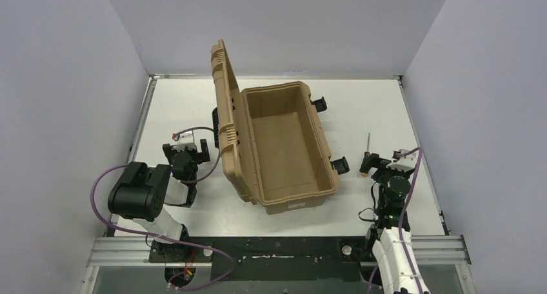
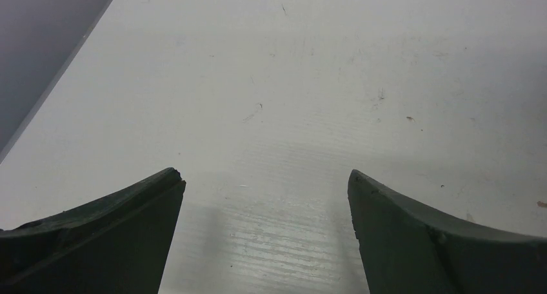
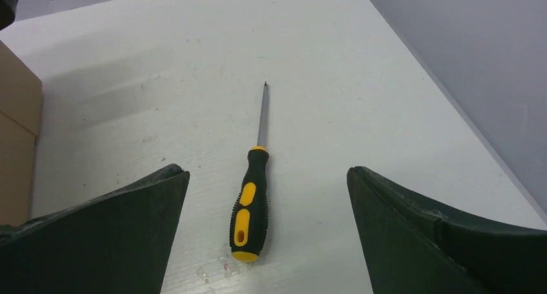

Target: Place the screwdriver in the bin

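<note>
The screwdriver (image 1: 366,158) has a black-and-yellow handle and a thin silver shaft. It lies flat on the white table to the right of the bin, its tip pointing away from the arms. In the right wrist view the screwdriver (image 3: 249,200) lies between my right fingers, touching neither. My right gripper (image 1: 380,162) (image 3: 268,178) is open and low over the handle. The bin (image 1: 278,144) is a tan case in mid-table, its ribbed lid standing open on the left side, and nothing lies inside. My left gripper (image 1: 186,153) (image 2: 266,178) is open and empty over bare table, left of the bin.
Black latches (image 1: 340,166) stick out from the bin's right wall, close to the screwdriver. The bin's corner (image 3: 16,123) shows at the left of the right wrist view. White enclosure walls close in the table on three sides. The right wall (image 3: 477,62) is near the screwdriver.
</note>
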Robot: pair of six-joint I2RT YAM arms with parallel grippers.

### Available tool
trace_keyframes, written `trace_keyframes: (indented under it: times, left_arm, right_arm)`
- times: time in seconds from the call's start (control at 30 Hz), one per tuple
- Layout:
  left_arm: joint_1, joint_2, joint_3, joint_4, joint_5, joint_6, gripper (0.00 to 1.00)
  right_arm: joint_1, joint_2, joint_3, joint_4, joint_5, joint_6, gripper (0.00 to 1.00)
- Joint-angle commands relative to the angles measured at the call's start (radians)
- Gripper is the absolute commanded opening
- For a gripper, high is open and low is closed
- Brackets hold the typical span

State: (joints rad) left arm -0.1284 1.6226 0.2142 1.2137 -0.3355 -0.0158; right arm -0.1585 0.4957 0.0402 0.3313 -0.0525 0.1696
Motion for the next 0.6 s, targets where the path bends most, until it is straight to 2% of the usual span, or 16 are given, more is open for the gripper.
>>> trace_keyframes:
  times: [0.0,0.1,0.17,0.43,0.57]
  left_arm:
    - [0.007,-0.006,0.025,0.033,0.01,-0.005,0.97]
    - [0.007,-0.003,0.025,0.035,0.008,-0.003,0.97]
    - [0.006,-0.003,0.025,0.036,0.007,0.0,0.97]
    - [0.006,-0.005,0.025,0.033,0.007,-0.003,0.97]
    - [0.004,-0.005,0.025,0.034,0.007,-0.004,0.97]
  right_arm:
    - [-0.004,0.05,0.04,0.113,0.031,0.011,1.0]
    - [-0.004,0.124,0.161,0.05,0.087,0.067,1.0]
    - [-0.004,0.201,0.281,-0.058,0.117,0.106,1.0]
    - [-0.003,0.765,0.848,-0.647,-0.001,0.012,1.0]
    - [-0.001,0.971,1.017,-0.816,-0.011,0.002,0.96]
